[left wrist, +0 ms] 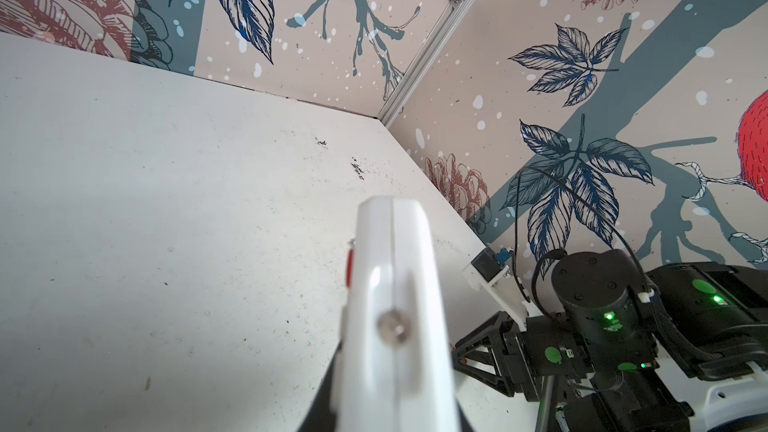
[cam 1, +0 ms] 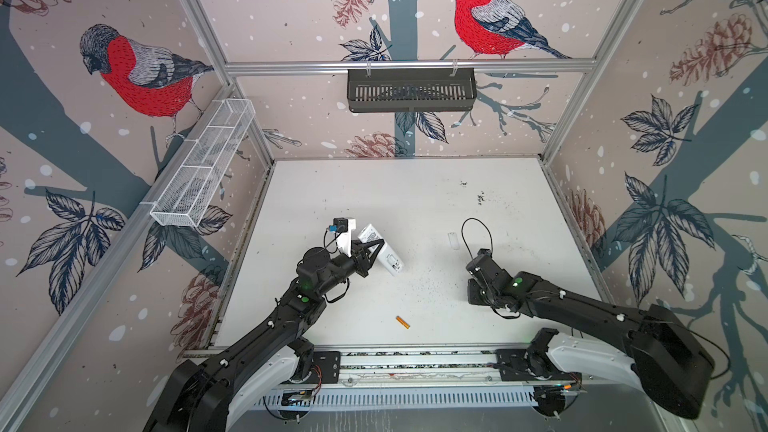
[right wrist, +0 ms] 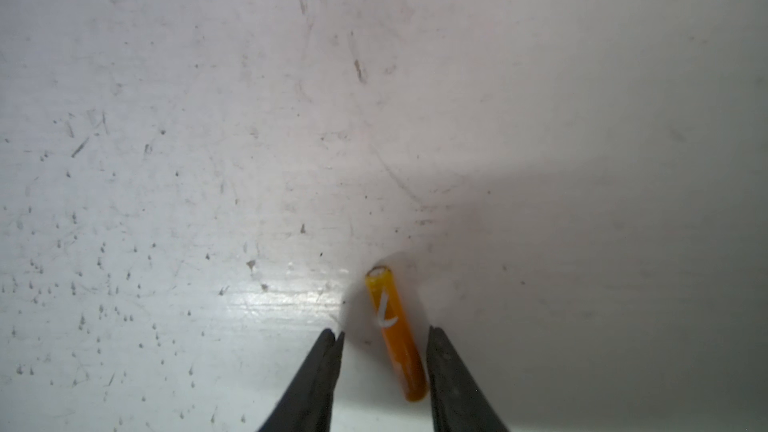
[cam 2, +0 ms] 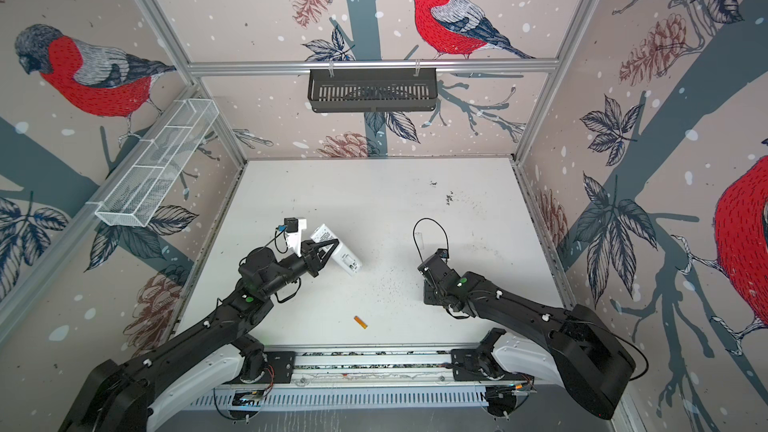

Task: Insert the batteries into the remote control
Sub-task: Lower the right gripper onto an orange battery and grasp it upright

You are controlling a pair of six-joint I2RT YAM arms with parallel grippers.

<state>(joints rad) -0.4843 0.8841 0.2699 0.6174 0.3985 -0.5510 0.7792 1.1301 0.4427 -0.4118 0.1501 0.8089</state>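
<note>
My left fingers (cam 1: 371, 246) are clamped tight across the remote control (cam 1: 390, 258), holding it at a slant. From here I can't tell whether its lower end touches the counter (cam 1: 415, 201). In the left wrist view the remote's narrow white end sits right in front of me, with bare counter stretching beyond it. Off to the right of the remote and well apart from it, my right fingers (right wrist: 451, 371) point down at the counter, part-open. One battery (right wrist: 397, 334) lies flat between them, with a clear gap on one side and the other finger just beside it, so there's no grip on it. The other battery (cam 1: 402, 322) lies loose in front of the remote, nearer the front rail (cam 1: 415, 357), with open counter all round it. A small pale flat piece (cam 1: 454, 240) rests to the right of the remote, near my right arm's cable loop. Plenty of room behind the remote, a wide bare stretch right up to the back wall. To its left the counter edge and the aluminium frame are some way off too. The surface is white and scuffed, peppered with dark specks to the right of the remote. Bullfinch wallpaper covers every wall. A black slotted basket (cam 1: 411, 89) hangs on the back rail beyond the remote, and a white wire basket (cam 1: 203, 164) hangs on the wall to its left.
</note>
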